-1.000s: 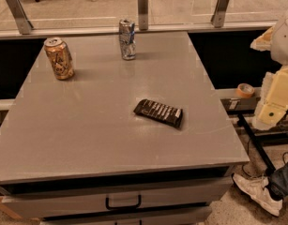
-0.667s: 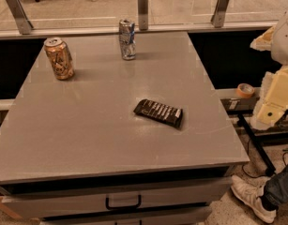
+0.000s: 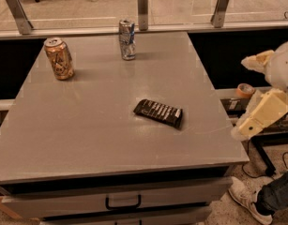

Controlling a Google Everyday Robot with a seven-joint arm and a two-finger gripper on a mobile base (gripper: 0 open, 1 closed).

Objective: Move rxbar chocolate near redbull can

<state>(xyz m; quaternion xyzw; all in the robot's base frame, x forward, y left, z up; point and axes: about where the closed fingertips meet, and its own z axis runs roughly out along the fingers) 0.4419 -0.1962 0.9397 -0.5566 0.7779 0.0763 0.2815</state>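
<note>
The rxbar chocolate (image 3: pixel 158 113), a flat dark bar with white lettering, lies on the grey table (image 3: pixel 87 135) right of centre, angled slightly. The redbull can (image 3: pixel 127 40), slim, silver-blue and dented, stands upright near the table's far edge, well beyond the bar. My gripper (image 3: pixel 260 117), a cream-coloured part at the end of the arm, hangs off the table's right side, level with the bar and to its right, touching nothing.
A wider orange-gold can (image 3: pixel 59 58) stands at the far left of the table. A glass rail with metal posts (image 3: pixel 142 8) runs behind the table. A person's shoe (image 3: pixel 244 201) is on the floor at the lower right. A drawer handle (image 3: pixel 123 203) is at the table's front.
The person's shoe at the lower right has shifted a little. The arm has moved a little lower and turned; the bar and cans have not visibly moved.
</note>
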